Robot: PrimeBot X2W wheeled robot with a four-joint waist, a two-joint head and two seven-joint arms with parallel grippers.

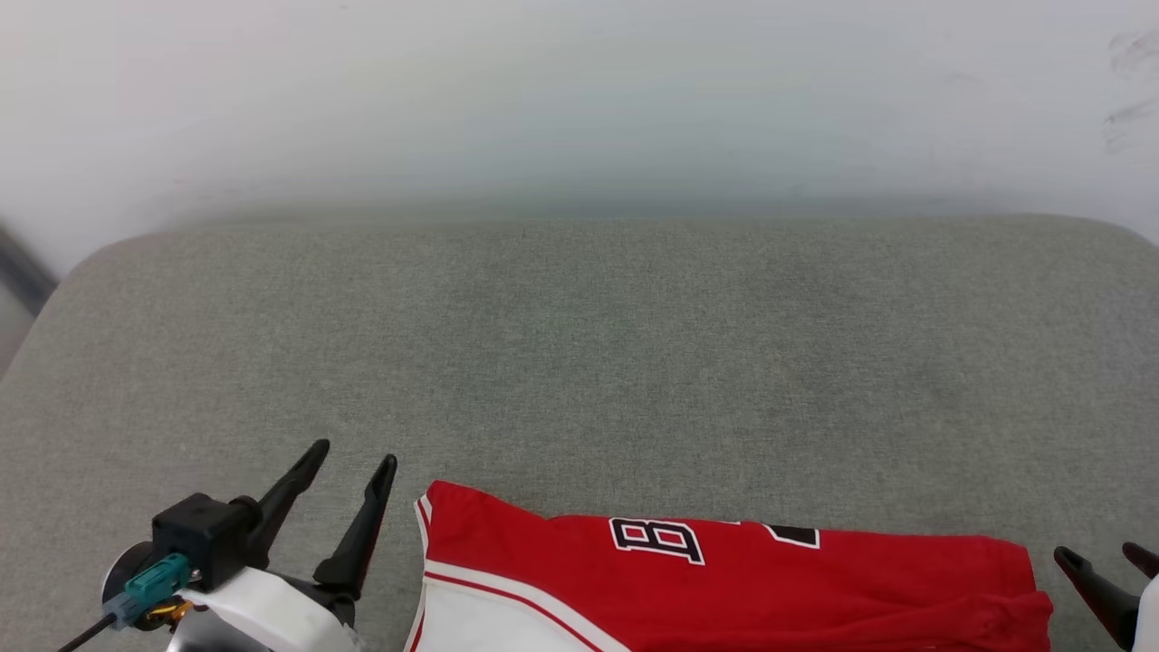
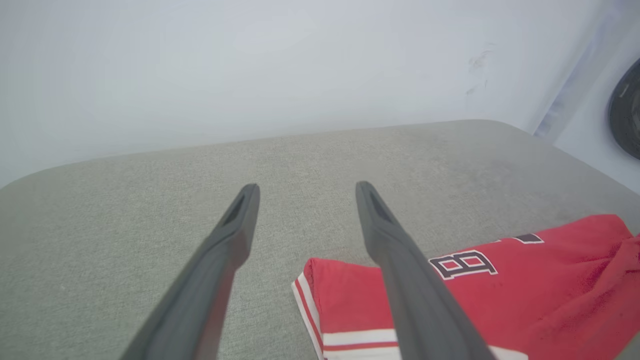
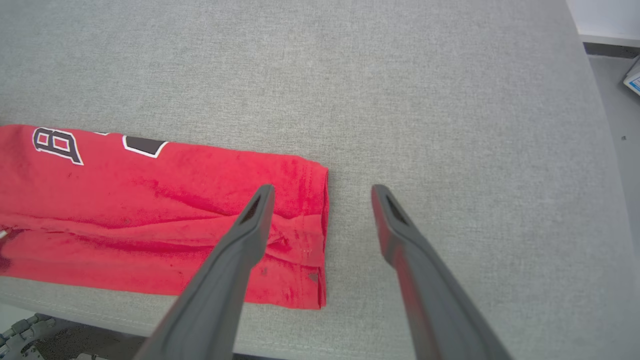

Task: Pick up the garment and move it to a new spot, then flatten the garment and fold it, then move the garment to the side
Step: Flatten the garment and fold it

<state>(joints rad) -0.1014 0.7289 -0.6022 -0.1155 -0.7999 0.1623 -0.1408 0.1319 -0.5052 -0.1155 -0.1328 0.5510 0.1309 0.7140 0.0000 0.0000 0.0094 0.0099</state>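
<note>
While the red lettered jersey T-shirt [image 1: 770, 589] lies folded at the near edge of the grey fabric desk [image 1: 579, 362], left fingers [image 1: 367, 516] and right fingers [image 1: 1091, 584] spread empty at its ends, I'd worry a lopsided pinch drags it off.

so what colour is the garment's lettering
Black, outlined white, on the red garment; best in the left wrist view.

left pincer [image 1: 355, 453] spread wide, right pincer [image 1: 1096, 549] spread wide
</note>
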